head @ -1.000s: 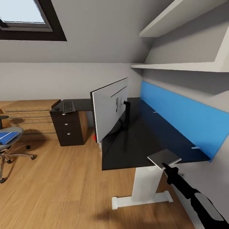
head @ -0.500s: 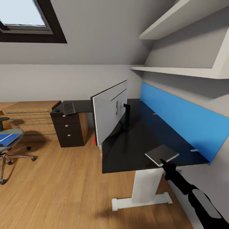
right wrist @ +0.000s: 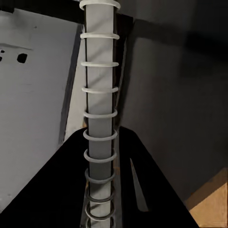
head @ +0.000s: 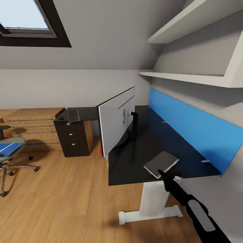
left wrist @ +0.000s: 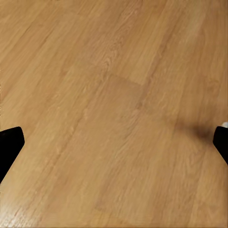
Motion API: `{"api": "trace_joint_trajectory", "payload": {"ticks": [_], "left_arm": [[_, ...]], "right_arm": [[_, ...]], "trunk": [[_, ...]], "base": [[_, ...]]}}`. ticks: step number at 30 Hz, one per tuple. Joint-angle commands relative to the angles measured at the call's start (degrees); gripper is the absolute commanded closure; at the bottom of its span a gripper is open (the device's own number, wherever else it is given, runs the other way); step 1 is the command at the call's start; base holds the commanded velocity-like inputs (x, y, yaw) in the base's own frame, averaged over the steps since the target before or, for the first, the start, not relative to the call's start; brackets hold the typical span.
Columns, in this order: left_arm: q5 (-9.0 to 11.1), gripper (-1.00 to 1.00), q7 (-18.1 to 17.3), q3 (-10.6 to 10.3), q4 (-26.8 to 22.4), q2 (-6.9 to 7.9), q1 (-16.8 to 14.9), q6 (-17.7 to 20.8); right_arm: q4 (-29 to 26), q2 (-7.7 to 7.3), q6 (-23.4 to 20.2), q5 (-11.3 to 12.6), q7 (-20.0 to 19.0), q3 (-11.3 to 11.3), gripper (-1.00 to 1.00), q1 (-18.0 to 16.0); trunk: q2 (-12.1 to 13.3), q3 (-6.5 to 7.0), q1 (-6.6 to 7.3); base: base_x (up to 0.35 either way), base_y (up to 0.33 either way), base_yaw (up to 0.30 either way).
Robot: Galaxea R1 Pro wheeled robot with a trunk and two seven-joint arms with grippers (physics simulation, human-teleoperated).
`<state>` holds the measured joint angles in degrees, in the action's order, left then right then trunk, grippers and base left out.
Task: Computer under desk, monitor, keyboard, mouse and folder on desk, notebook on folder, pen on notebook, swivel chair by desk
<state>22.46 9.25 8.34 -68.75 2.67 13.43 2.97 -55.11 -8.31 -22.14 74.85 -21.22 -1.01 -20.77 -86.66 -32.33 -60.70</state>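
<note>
My right gripper (head: 162,174) is shut on the grey notebook (head: 161,163), holding it by its near edge over the front end of the black desk (head: 141,148). In the right wrist view its spiral spine (right wrist: 99,95) runs between my dark fingers (right wrist: 61,190). The monitor (head: 116,121) stands on the desk, its grey back toward me. Keyboard (head: 73,115) and mouse (head: 61,117) lie on the far desk wing. At the left edge is the swivel chair (head: 13,158), with the blue folder (head: 7,147) on its seat. My left gripper (left wrist: 114,142) hangs open above the floor. The pen lies on the folder, and a bit of the computer shows behind the monitor's lower left edge.
Black drawers (head: 72,136) stand under the far wing, with light wooden low cabinets (head: 32,125) beside them. A blue back panel (head: 192,128) and white wall shelves (head: 189,76) line the right side. Plank floor (head: 67,195) stretches between the chair and the desk.
My right arm has carried the notebook left along the desk's front end, a little toward the monitor. The head view has shifted slightly.
</note>
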Motion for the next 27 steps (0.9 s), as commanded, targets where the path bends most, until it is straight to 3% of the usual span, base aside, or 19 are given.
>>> {"api": "trace_joint_trajectory", "payload": {"ticks": [1,2,5,6,13,18,22,27], "left_arm": [[0.29,-1.0,0.24,-0.06,-0.14,0.01,0.02,0.27],[-0.1,-1.0,0.24,-0.07,-0.13,0.0,0.02,0.22],[-0.73,-1.0,0.24,-0.06,-0.13,-0.02,0.02,-0.08],[-1.07,-1.0,0.24,-0.05,-0.11,-0.02,0.02,-0.53],[-1.85,-1.0,0.17,-0.08,-0.07,-0.02,0.02,-2.11],[-1.95,-1.0,0.15,-0.08,-0.07,-0.03,0.02,-2.31],[-1.97,-1.0,0.15,-0.08,-0.07,-0.03,0.02,-2.37],[-1.93,-1.0,0.15,-0.08,0.0,-0.03,0.02,-2.37]], "right_arm": [[0.01,0.62,0.12,-0.56,-0.29,-0.1,1.0,-0.03],[0.01,1.81,1.76,-2.92,-0.67,0.0,1.0,-0.01],[0.01,3.63,5.17,-6.44,-1.69,0.14,1.0,0.01],[0.01,4.77,7.69,-8.91,-2.42,0.29,1.0,0.05],[0.01,8.53,15.62,-19.04,-3.8,3.03,1.0,0.76],[0.05,9.8,17.68,-21.67,-3.96,6.31,1.0,0.95],[0.08,10.03,18.08,-22.15,-3.95,9.33,1.0,0.98],[0.09,10.19,18.22,-22.32,-3.79,11.34,1.0,0.99]], "trunk": [[-0.03,-0.04,0.0],[-0.03,-0.04,0.0],[-0.03,-0.04,0.0],[-0.03,-0.04,0.0],[-0.03,-0.04,0.0],[-0.03,-0.04,0.0],[-0.03,-0.04,0.0],[-0.03,-0.04,0.0]], "base": [[0.0,0.0,0.0],[0.0,0.0,0.0],[0.0,0.0,0.0],[0.0,0.0,0.0],[-0.1,0.022,0.0],[-0.285,0.111,0.0],[-0.311,0.158,0.0],[-0.305,0.188,0.0]]}}
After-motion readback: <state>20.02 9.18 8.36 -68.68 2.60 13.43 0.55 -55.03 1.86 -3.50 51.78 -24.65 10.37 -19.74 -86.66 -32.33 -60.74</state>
